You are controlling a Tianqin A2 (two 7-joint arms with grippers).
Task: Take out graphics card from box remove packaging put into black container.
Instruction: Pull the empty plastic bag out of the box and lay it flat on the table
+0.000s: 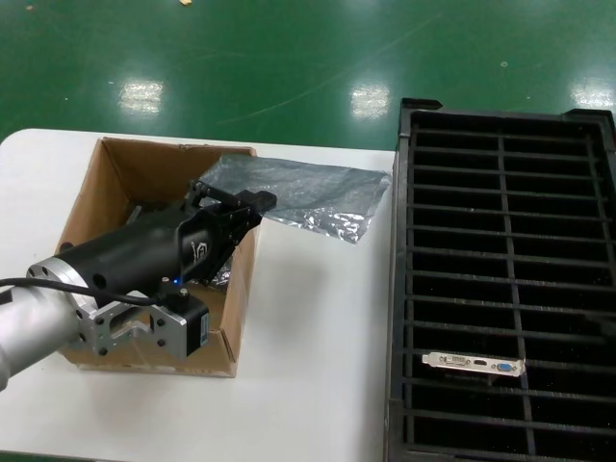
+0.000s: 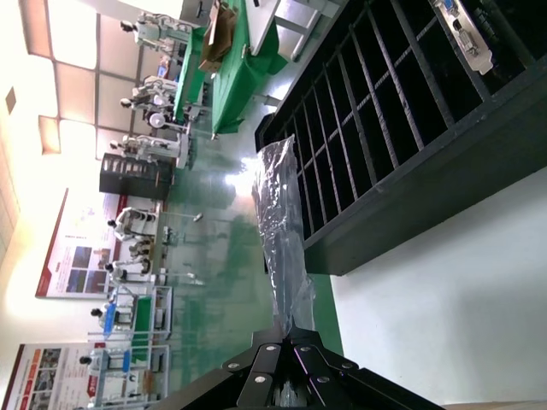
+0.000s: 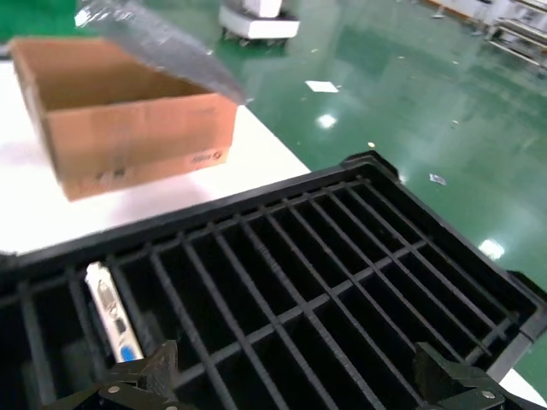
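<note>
Left end effector clamped on the packaging at the box; graphics card seated in the black container.

The left end effector (image 1: 234,207) sits over the far right corner of the box (image 1: 106,183), its fingers closed on one end of the packaging (image 1: 308,197). From that grip the packaging stretches away to the right, across the box rim and above the white worktop (image 1: 318,318), ending just short of the black container (image 1: 500,279). The graphics card (image 1: 474,364) stands in a slot low in the container's left column, well apart from the left end effector, silver bracket uppermost with the blue port showing. The right end effector (image 3: 291,384) hangs over the black container with fingers spread wide and nothing between them; the graphics card (image 3: 109,316) lies well beyond the fingertips (image 3: 141,380).
</note>
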